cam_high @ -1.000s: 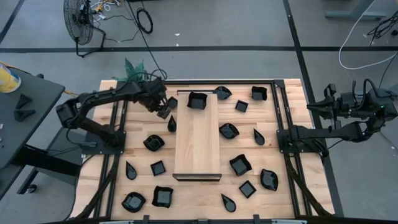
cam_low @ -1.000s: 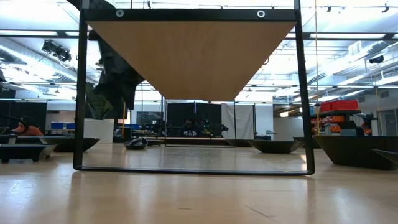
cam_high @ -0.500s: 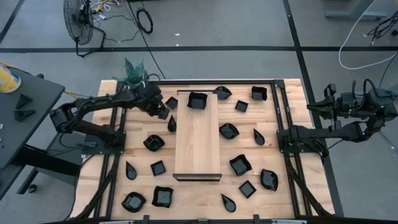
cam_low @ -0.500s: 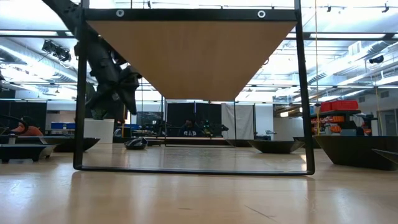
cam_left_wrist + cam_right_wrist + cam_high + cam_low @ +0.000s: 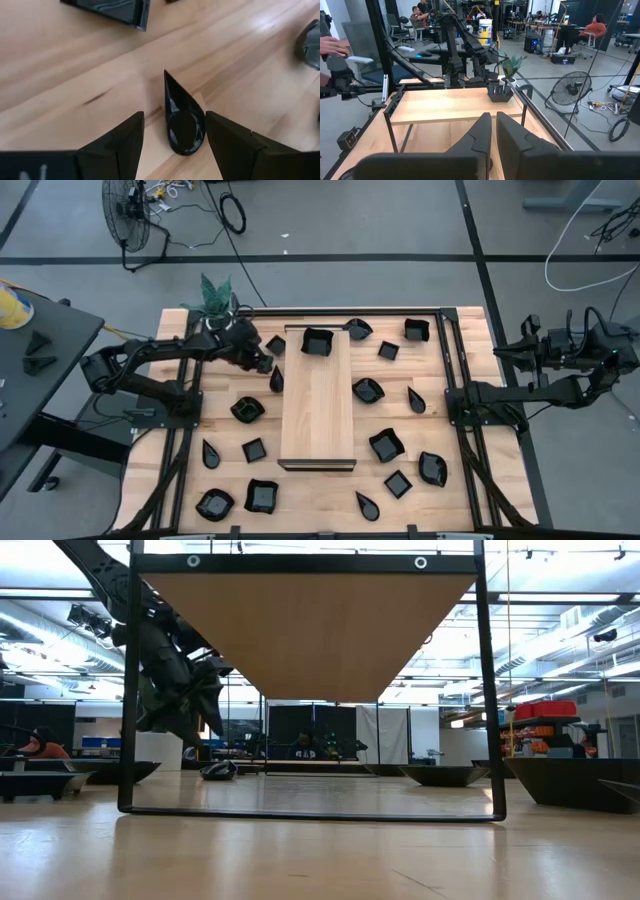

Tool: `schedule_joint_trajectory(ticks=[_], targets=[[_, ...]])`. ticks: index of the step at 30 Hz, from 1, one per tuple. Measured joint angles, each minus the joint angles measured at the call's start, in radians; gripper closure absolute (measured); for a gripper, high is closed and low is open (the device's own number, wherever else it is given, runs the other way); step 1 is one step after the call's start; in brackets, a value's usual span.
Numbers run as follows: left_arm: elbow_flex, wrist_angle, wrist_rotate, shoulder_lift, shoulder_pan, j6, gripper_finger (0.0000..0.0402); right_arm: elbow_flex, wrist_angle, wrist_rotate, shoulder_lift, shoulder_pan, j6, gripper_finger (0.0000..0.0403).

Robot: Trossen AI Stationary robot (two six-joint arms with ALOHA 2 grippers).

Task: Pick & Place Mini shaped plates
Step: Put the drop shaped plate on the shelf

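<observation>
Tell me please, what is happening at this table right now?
The left gripper hangs with open jaws just above a small glossy black teardrop plate lying on the pale wooden table, beside the long pale wooden board; it is not yet grasped. Many other small black plates lie scattered around the board. The right gripper waits off the table's right side, jaws shut, holding nothing.
</observation>
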Motion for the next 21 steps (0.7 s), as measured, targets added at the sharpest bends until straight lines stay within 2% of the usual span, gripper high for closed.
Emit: schedule_joint_trajectory(ticks=[7,12,21], targets=[[0.0,0.026,-0.036,0.042,-0.036,-0.018,0.0186,0.0,0.0,0.0,0.0,0.0,0.0,0.0369],[0.0,0.028,-0.111,0.09,-0.064,-0.019,0.0186,0.0,0.0,0.0,0.0,0.0,0.0,0.0369],[0.0,0.093,-0.111,0.128,-0.1,-0.049,0.0186,0.0,0.0,0.0,0.0,0.0,0.0,0.0369]])
